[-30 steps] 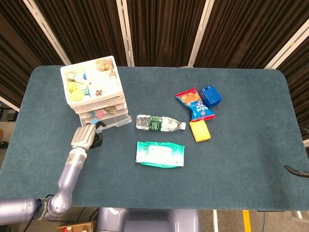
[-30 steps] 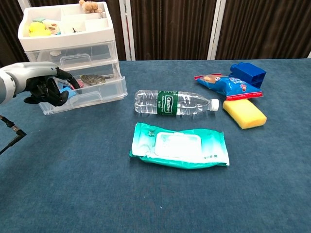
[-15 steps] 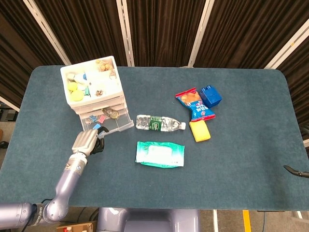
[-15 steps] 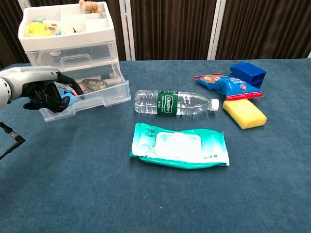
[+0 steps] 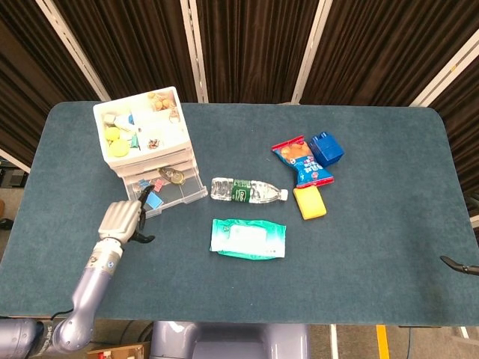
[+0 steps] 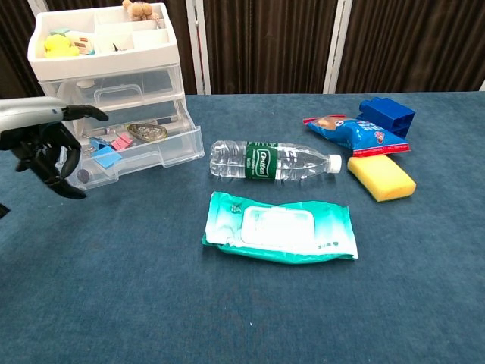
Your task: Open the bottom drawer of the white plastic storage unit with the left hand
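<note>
Bottom drawer [image 6: 144,155] of white storage unit [image 5: 142,138] stands pulled out. My left hand [image 6: 45,148] just beside it, fingers spread, holding nothing.

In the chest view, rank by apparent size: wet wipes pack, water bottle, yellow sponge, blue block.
1. Wet wipes pack, though it lies nearest the camera.
2. Water bottle.
3. Yellow sponge and blue block look alike; the block sits farther back, so unranked.

A desk [image 5: 374,247] covered in dark blue felt carries a white plastic storage unit [image 5: 146,142], a clear water bottle [image 5: 247,190], a teal wet-wipes pack [image 5: 248,238], a yellow sponge [image 5: 309,203], a snack packet [image 5: 302,160] and a blue block [image 5: 326,148].
</note>
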`<state>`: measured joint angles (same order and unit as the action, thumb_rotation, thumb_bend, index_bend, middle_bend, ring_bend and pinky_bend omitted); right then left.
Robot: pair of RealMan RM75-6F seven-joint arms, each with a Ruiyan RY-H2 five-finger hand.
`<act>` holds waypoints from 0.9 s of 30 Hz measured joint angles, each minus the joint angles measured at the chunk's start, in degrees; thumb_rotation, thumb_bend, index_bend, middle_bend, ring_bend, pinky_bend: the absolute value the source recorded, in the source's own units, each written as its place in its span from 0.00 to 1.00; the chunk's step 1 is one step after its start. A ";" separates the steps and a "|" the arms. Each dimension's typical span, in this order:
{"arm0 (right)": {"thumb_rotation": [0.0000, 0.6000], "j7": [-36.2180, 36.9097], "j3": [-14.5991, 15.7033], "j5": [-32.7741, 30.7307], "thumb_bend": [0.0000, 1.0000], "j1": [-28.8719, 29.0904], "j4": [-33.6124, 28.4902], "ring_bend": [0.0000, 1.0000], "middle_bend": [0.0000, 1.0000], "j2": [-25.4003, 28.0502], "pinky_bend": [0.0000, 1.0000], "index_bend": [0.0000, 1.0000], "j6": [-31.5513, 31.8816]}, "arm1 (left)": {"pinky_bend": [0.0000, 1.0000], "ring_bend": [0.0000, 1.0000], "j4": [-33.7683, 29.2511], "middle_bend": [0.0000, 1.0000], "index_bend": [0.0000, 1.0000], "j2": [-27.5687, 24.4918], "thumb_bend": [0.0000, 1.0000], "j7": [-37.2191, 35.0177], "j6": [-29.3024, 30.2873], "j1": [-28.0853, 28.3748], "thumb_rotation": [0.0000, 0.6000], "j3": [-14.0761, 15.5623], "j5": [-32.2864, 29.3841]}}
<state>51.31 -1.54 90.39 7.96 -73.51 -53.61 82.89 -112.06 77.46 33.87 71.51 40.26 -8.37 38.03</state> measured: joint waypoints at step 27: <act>1.00 -6.21 -0.49 -0.18 0.12 -0.15 0.34 0.00 0.00 -1.22 0.00 0.00 0.82 | 0.08 0.00 16.02 0.00 0.00 -11.37 0.07 -21.52 27.11 -29.01 1.00 18.47 44.43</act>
